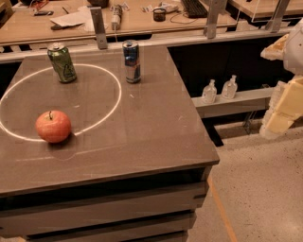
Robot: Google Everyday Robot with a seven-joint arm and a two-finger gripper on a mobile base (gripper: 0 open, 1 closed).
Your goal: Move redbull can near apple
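1. The redbull can stands upright near the back edge of the table, just outside the upper right of a white ring painted on the tabletop. Nothing touches it.
2. The apple sits at the front left of the ring, on its painted line, with its stem up. It is well apart from the redbull can, with bare tabletop between them.
3. A green can stands to the left of the redbull can, just inside the ring's back arc, and it leans slightly. The two cans are near each other but do not touch.
4. The table is a dark grey-brown slab on a stepped base, and the ring takes up its left half.
5. The gripper is at the right edge of the view, off the table and over the floor, far from both cans and the apple. Only pale cream blocks of it and the arm show. It is open, and it holds nothing that can be seen.
6. Two small clear bottles stand side by side on a low ledge between the table and the gripper.
7. Behind the table runs a wooden desk with papers, a small dark cup and other clutter on it.
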